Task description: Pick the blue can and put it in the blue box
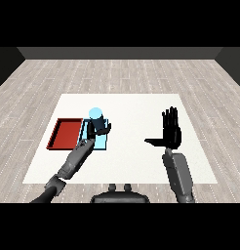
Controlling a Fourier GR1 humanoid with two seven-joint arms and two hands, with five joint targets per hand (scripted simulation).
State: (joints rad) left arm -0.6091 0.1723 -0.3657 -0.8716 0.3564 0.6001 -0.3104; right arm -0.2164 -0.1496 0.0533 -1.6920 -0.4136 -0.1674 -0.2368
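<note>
Light blue can [95, 114] stands upright over the light blue tray [106, 141], left hand [98, 128] curled round it; right hand [170, 131] spread wide, well apart.

Can [95, 116] above right tray [107, 141], left tray [58, 132] beside

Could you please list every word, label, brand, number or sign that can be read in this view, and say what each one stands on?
There are none to read.
The blue can, held in the left hand over the light blue tray, shows a plain surface with no label.
The red tray, the white table and the open right hand carry no markings either.
</note>
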